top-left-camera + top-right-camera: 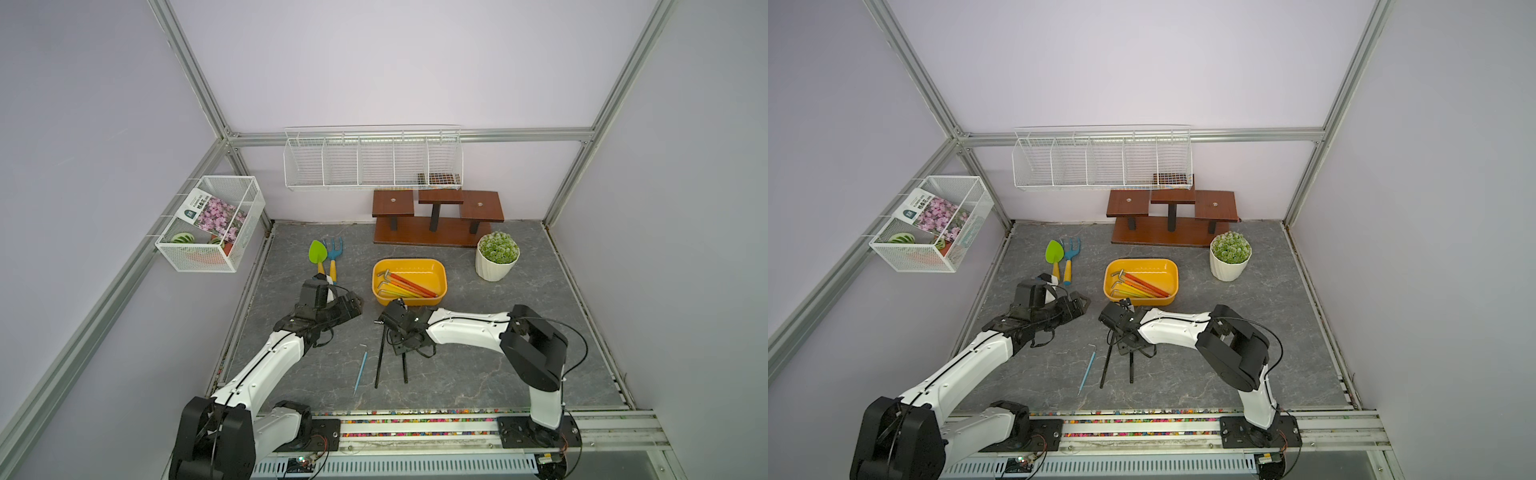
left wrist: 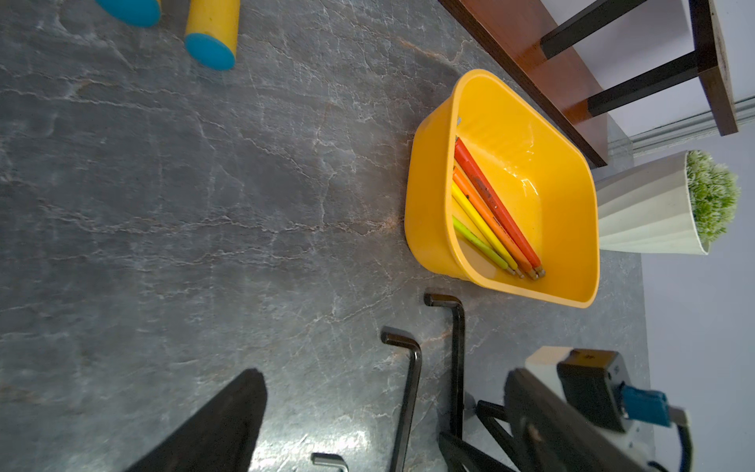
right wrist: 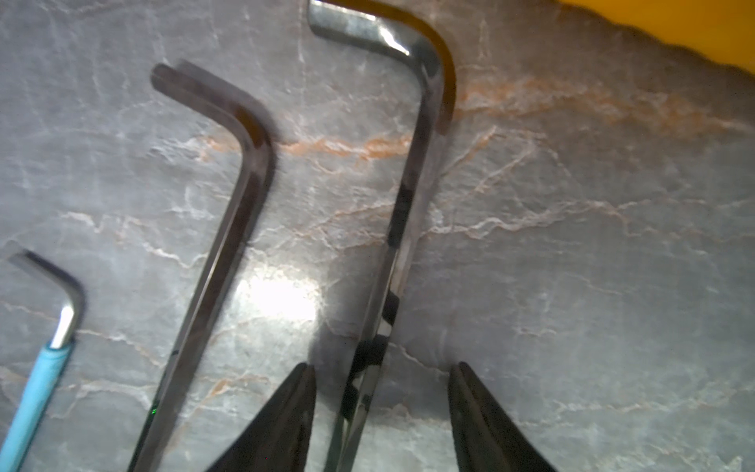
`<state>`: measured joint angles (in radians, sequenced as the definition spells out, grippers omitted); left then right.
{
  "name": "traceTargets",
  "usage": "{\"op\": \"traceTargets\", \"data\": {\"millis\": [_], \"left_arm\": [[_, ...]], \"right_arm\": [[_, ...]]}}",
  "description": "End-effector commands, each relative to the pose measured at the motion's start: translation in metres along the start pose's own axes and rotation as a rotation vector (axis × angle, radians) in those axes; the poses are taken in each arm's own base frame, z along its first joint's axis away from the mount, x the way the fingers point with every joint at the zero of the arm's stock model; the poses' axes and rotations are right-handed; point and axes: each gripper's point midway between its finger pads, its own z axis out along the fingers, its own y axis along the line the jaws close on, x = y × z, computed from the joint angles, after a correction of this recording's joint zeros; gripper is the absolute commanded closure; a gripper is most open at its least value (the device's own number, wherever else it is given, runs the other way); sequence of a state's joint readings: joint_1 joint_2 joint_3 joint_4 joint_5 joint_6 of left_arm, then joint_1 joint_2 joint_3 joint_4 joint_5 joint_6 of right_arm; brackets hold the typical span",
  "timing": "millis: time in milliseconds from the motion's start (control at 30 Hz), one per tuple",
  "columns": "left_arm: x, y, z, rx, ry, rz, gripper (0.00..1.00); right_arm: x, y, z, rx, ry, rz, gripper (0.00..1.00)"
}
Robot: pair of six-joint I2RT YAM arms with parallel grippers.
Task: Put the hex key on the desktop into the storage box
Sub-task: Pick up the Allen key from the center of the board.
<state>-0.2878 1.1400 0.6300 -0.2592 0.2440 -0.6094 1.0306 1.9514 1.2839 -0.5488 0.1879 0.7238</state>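
Three hex keys lie on the desktop point(image 1: 478, 353) in front of the yellow storage box point(image 1: 440, 270). They are a small blue-handled one point(image 1: 360, 372), a black one point(image 1: 380, 357) and a second black one point(image 1: 404, 368). My right gripper point(image 1: 402, 345) points down over that second key. In the right wrist view the gripper point(image 3: 382, 367) is open, and the key's shaft point(image 3: 408, 196) runs between the fingers with a gap on each side. My left gripper point(image 1: 353, 305) hovers open and empty left of the box. Several coloured hex keys point(image 2: 494, 212) lie inside the box point(image 2: 429, 196).
A green trowel point(image 1: 318, 253) and a blue rake point(image 1: 333, 253) lie at the back left. A white plant pot point(image 1: 496, 257) stands right of the box, with a wooden stand point(image 1: 436, 216) behind. White wire baskets point(image 1: 374, 162) hang on the walls.
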Motion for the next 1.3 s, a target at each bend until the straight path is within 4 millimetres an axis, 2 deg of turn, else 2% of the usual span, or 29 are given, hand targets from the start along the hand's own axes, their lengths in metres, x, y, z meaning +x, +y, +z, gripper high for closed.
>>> {"op": "traceTargets", "data": {"millis": [0,100,267,400,633,900,1067,1267], "left_arm": [[0.001,0.000,0.002,0.009,0.005,-0.004,0.04],[0.001,-0.001,0.003,0.012,0.009,-0.009,0.04],[0.000,-0.003,0.005,0.020,0.014,-0.023,0.04],[0.000,-0.006,0.005,0.029,0.015,-0.031,0.04],[0.000,-0.017,0.011,0.031,0.032,-0.019,0.05],[-0.011,-0.029,0.011,0.047,0.002,-0.015,0.05],[-0.020,-0.038,0.012,0.063,-0.008,-0.014,0.05],[-0.026,-0.041,0.019,0.064,-0.007,0.006,0.05]], "right_arm": [[0.014,-0.006,0.014,0.040,0.038,0.002,0.47],[0.018,-0.007,0.017,0.039,0.046,-0.003,0.56],[0.021,-0.011,0.013,0.035,0.034,-0.003,0.78],[0.019,-0.012,0.001,0.018,0.007,-0.018,0.87],[0.011,-0.008,-0.025,-0.039,-0.041,-0.095,0.95],[0.000,-0.016,-0.065,-0.031,-0.100,-0.181,0.97],[-0.017,-0.017,-0.094,-0.018,-0.164,-0.247,0.97],[-0.042,-0.023,-0.116,0.053,-0.226,-0.317,0.97]]}}
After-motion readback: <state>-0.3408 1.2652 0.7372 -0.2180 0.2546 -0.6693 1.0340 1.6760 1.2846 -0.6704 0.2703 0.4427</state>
